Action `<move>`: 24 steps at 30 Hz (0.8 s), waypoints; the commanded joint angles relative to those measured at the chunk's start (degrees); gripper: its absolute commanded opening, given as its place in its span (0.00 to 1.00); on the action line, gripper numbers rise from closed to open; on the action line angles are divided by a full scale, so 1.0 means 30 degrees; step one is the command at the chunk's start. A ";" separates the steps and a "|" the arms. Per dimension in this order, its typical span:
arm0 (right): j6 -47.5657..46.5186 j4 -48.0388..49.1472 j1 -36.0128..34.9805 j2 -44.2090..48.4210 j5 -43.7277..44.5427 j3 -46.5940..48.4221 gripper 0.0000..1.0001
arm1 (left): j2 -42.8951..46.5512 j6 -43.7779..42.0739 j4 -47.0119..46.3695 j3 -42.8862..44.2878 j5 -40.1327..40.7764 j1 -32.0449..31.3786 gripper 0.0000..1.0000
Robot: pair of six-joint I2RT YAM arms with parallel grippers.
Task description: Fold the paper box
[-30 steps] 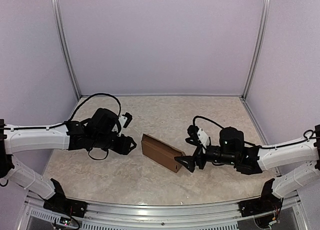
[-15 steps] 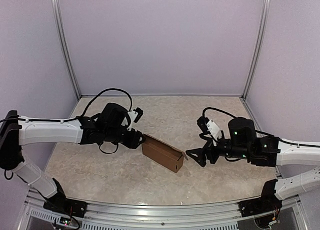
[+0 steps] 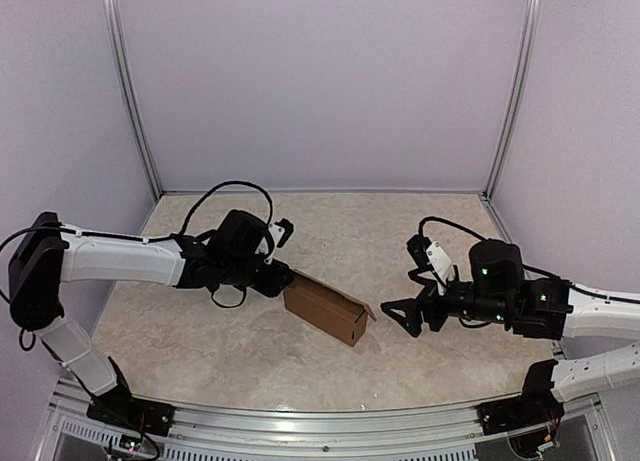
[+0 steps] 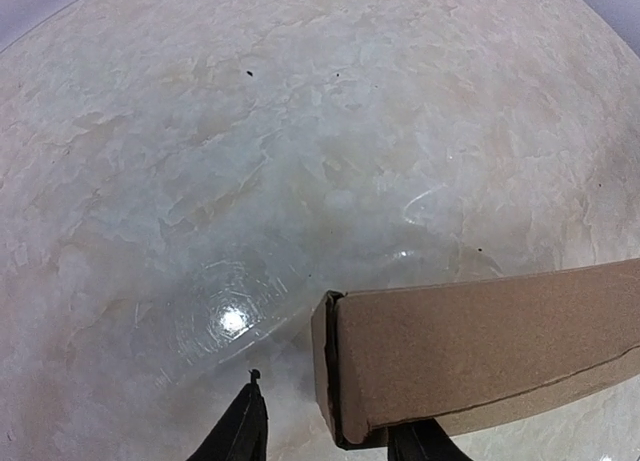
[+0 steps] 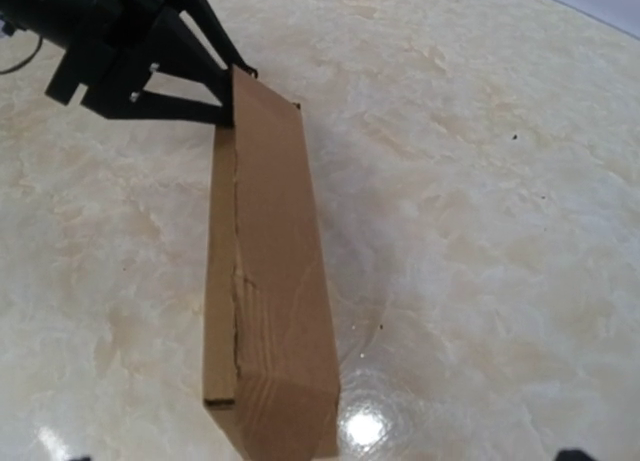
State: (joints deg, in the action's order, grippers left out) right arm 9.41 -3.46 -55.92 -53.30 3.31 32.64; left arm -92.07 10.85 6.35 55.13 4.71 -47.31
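Brown paper box (image 3: 322,306) found lying on counter (image 3: 250,356). Brought left fingers (image 4: 245,426) astride its left end, narrowing, not yet clamped; pulled right fingers (image 3: 400,307) back, spread wide. Suggests end-flap tucking next.

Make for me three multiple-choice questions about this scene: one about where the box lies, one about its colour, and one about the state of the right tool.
1. Where is the paper box?
A) leaning on the back wall
B) lying on the table, near its middle
C) hanging over the near edge

2. What colour is the paper box?
A) white
B) blue
C) brown

3. How is the right tool?
A) open, apart from the box
B) shut on the box
C) shut on a cloth

Answers:
1 B, the top view shows it resting on the marbled surface, far from the wall and the edge.
2 C, it is plain brown cardboard in every view.
3 A, its jaws stand wide, and bare table lies between it and the box.
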 commanded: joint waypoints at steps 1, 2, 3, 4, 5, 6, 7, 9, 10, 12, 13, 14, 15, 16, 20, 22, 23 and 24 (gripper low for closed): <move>0.0420 -0.0130 0.0066 0.0190 -0.0077 -0.0519 1.00 | -0.0376 -0.0153 -0.0621 0.0628 0.0503 -0.0050 0.37; 0.0461 -0.0093 0.0062 0.0174 -0.0122 -0.0551 1.00 | -0.0391 -0.0145 -0.0607 0.0649 0.0513 -0.0076 0.36; 0.0499 -0.0030 0.0066 0.0146 -0.0128 -0.0566 1.00 | -0.0415 -0.0151 -0.0609 0.0663 0.0536 -0.0094 0.35; 0.0544 0.0044 0.0066 0.0117 -0.0172 -0.0590 1.00 | -0.0425 -0.0159 -0.0621 0.0665 0.0579 -0.0100 0.34; 0.0550 0.0115 0.0066 0.0087 -0.0200 -0.0623 1.00 | -0.0430 -0.0160 -0.0637 0.0665 0.0632 -0.0134 0.33; 0.0547 0.0168 0.0066 0.0044 -0.0181 -0.0652 1.00 | -0.0423 -0.0160 -0.0650 0.0665 0.0672 -0.0160 0.31; 0.0598 0.0185 0.0062 -0.0021 -0.0205 -0.0656 1.00 | -0.0448 -0.0157 -0.0666 0.0665 0.0674 -0.0189 0.29; 0.0654 0.0209 0.0066 -0.0166 -0.0195 -0.0628 1.00 | -0.0452 -0.0161 -0.0692 0.0665 0.0723 -0.0219 0.25; 0.0692 0.0242 0.0066 -0.0230 -0.0221 -0.0602 1.00 | -0.0474 -0.0157 -0.0693 0.0665 0.0767 -0.0247 0.23; 0.0743 0.0317 0.0064 -0.0349 -0.0208 -0.0554 1.00 | -0.0521 -0.0109 -0.0706 0.0665 0.0799 -0.0281 0.18; 0.0762 0.0347 0.0066 -0.0381 -0.0179 -0.0527 1.00 | -0.0537 -0.0088 -0.0735 0.0665 0.0788 -0.0299 0.16; 0.0793 0.0362 0.0066 -0.0411 -0.0128 -0.0512 1.00 | -0.0539 -0.0085 -0.0739 0.0665 0.0772 -0.0327 0.13; 0.0793 0.0391 0.0066 -0.0425 -0.0085 -0.0485 1.00 | -0.0554 -0.0067 -0.0754 0.0665 0.0755 -0.0356 0.11; 0.0830 0.0418 0.0066 -0.0427 -0.0024 -0.0481 1.00 | -0.0545 -0.0057 -0.0794 0.0665 0.0775 -0.0372 0.09; 0.0985 0.0559 0.0066 -0.0402 0.0162 -0.0539 1.00 | -0.0626 0.0000 -0.0857 0.0665 0.0781 -0.0459 0.02; 0.1185 0.0651 0.0066 -0.0420 0.0368 -0.0545 1.00 | -0.0656 0.0055 -0.0841 0.0665 0.0821 -0.0468 0.00; 0.1348 0.0707 0.0066 -0.0452 0.0622 -0.0562 1.00 | -0.0679 0.0119 -0.0814 0.0687 0.0886 -0.0480 0.00; 0.1727 0.0795 0.0066 -0.0478 0.1068 -0.0568 1.00 | -0.0640 0.0231 -0.0738 0.0715 0.1050 -0.0489 0.00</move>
State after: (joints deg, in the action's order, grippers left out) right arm 12.03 -2.81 -55.92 -54.37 3.75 31.42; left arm -93.10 10.90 4.60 55.77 6.57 -48.40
